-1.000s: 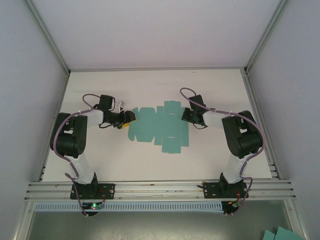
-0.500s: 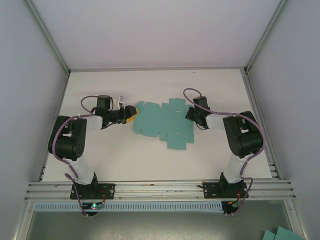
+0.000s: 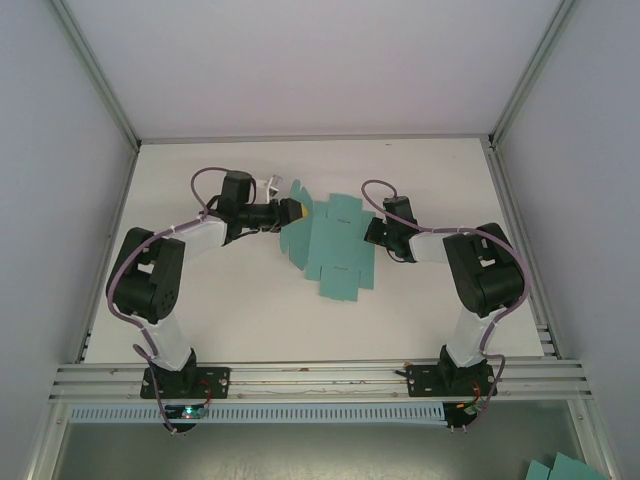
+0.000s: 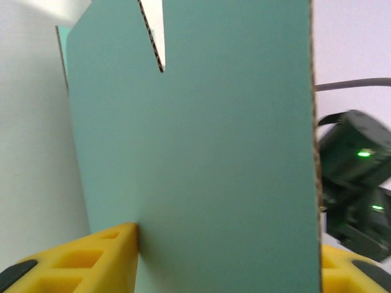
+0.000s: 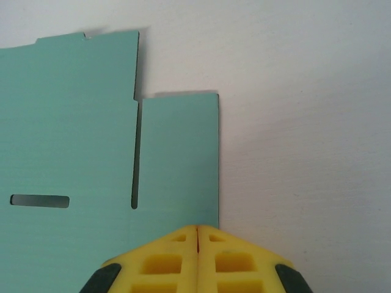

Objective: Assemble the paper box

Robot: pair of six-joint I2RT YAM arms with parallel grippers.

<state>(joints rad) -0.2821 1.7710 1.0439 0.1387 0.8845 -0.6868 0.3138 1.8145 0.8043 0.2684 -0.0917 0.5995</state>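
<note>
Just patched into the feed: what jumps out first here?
The teal card lies unfolded in the middle of the table. The left tool, open, straddles a raised flap at the card's left end. The right tool, shut, sits tips-down on a flat flap at its right edge.

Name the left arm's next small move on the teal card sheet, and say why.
Probably tip the raised panel of the teal-green die-cut card sheet over towards the right. The left pincer is open with that panel standing between its yellow fingers, while the shut right pincer rests on the sheet's opposite tab, seemingly pinning it to the white table.
</note>
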